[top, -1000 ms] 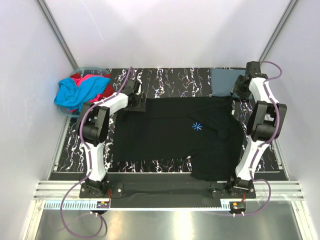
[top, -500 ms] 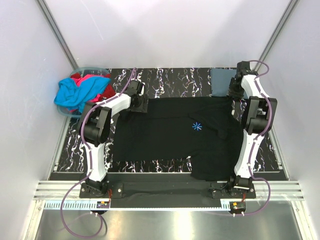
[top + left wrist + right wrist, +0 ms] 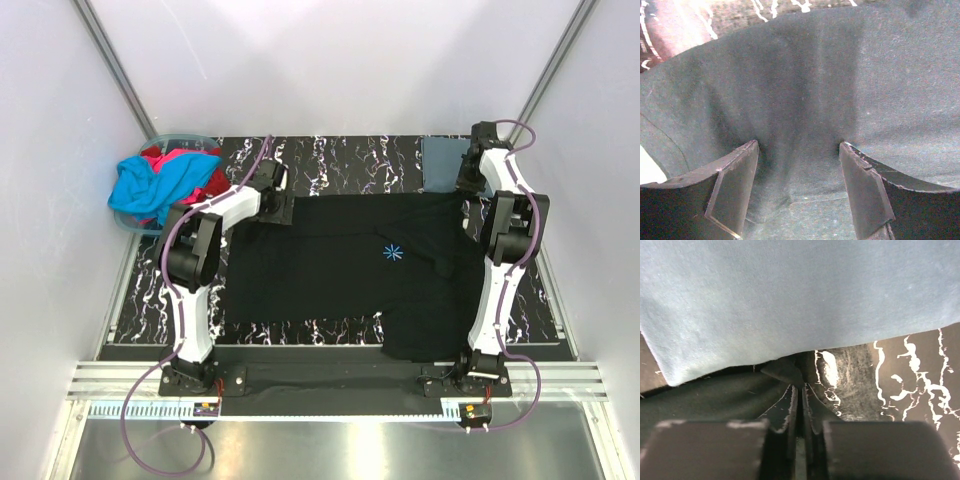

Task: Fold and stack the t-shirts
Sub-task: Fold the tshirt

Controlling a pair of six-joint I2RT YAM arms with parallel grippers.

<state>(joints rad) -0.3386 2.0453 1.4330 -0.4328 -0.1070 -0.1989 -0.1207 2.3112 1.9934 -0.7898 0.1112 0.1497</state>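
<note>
A black t-shirt (image 3: 350, 260) with a small light-blue starburst (image 3: 393, 253) lies spread flat on the marbled table. My left gripper (image 3: 278, 208) stands open over its far left corner, fingertips pressed into the black cloth (image 3: 800, 75), which fills the gap between the jaws (image 3: 799, 145). My right gripper (image 3: 465, 186) is at the far right corner, shut on a small peak of the black t-shirt (image 3: 782, 369) at its tips (image 3: 804, 386). A folded slate blue-grey t-shirt (image 3: 445, 165) lies just beyond it and fills the top of the right wrist view (image 3: 790, 300).
A pale tub (image 3: 185, 134) at the far left holds crumpled cyan (image 3: 155, 185) and red (image 3: 160, 153) t-shirts. White walls close in the table (image 3: 330, 155) on three sides. Bare marbled surface (image 3: 920, 380) shows to the right of the right gripper.
The right gripper has moved toward the far right corner of the black shirt and closed its jaws on the cloth there. The left gripper shifted slightly and stays open.
</note>
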